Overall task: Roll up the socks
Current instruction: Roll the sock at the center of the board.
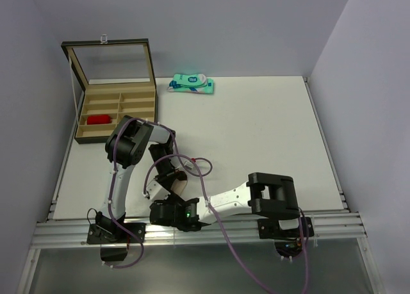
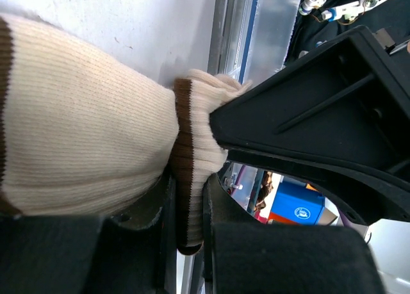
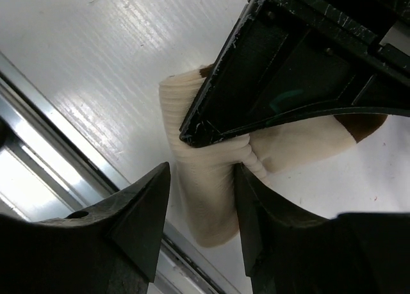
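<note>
Left tool (image 2: 189,243): right up close, both dark fingers almost together, pinching the brown-edged cuff of the cream ribbed fabric sock with brown bands (image 2: 83,114).
Right tool (image 3: 204,220): two dark fingers a narrow gap apart, and a folded wad of that same sock fills the gap, not yet gripped, the fingers still closing.
Tools together: nose to nose at the near edge of the white counter (image 1: 269,127). The right tool's big black finger presses on the bunched cuff, just beside the left tool's pinch.
Cream sock's place: lying on the counter close to the aluminium rail (image 1: 359,223), between the two tools. Its body stretches away from the cuff, and a brown end peeks out past the left tool in the right wrist view.
Red fabric sock (image 1: 99,120): sitting in the left column of compartments, towards the near end, well apart from both tools.
Tan divided box with a black-framed glass lid (image 1: 115,135): far left on the counter, with the lid standing open.
Teal-and-white flat packet (image 1: 191,84): flat at the far edge, just right of the box.
</note>
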You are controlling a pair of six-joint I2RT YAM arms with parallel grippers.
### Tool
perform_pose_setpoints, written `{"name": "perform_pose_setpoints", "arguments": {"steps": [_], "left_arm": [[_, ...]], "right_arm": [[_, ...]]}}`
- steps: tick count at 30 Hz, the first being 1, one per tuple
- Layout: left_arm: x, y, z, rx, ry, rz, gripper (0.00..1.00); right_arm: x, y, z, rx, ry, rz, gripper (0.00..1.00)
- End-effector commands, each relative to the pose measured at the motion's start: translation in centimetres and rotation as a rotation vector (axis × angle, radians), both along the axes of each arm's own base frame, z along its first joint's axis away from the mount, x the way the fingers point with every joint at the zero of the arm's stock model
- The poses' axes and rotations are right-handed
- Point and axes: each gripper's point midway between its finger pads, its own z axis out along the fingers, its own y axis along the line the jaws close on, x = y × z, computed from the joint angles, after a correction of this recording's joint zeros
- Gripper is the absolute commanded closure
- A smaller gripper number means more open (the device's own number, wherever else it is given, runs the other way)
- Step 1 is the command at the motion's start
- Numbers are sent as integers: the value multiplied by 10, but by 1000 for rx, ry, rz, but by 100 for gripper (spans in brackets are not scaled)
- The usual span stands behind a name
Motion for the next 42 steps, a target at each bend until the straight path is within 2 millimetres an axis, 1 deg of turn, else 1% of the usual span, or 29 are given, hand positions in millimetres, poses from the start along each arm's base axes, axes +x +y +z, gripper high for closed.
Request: {"name": "perform_pose_setpoints", "arguments": {"steps": [1, 3, 5, 7, 8, 9, 10, 13, 15, 17, 23, 27, 33, 37, 41, 42], "left_arm": [[20, -6, -44, -93, -144, -27, 93], [19, -5, -43, -91, -143, -30, 93], [19, -5, -43, -88, -144, -29, 91], [20, -6, -41, -94, -148, -25, 90], [21, -7, -41, -93, -151, -25, 89], [22, -7, -40, -98, -157, -21, 89], [23, -9, -38, -105, -165, -15, 87], [32, -16, -33, -125, -195, 6, 81], [43, -23, -25, -148, -221, 35, 79], [53, -29, -17, -178, -240, 62, 74], [76, -34, -5, -204, -299, 131, 67], [91, -35, -1, -218, -341, 184, 66], [109, -33, 6, -234, -391, 233, 64], [121, -33, 15, -250, -418, 268, 64], [135, -33, 21, -263, -468, 306, 65], [140, -32, 25, -268, -485, 322, 65]], "right_arm": [[11, -13, -27, -51, -10, -48, 48], [13, -16, -32, -70, -19, -58, 48], [14, -17, -35, -79, -22, -62, 52], [15, -17, -37, -82, -24, -66, 63], [14, -19, -38, -87, -23, -65, 71], [15, -19, -38, -87, -23, -68, 87], [14, -20, -38, -88, -22, -70, 90], [14, -23, -35, -89, -19, -67, 94], [13, -27, -36, -100, -15, -63, 96], [13, -29, -34, -105, -15, -62, 96], [10, -28, -35, -114, 1, -41, 98], [7, -26, -33, -114, 19, -19, 99], [5, -25, -26, -130, 31, 5, 100], [6, -29, -24, -151, 53, 15, 100], [8, -29, -18, -146, 65, 20, 100], [7, -28, -14, -137, 78, 31, 100]]}}
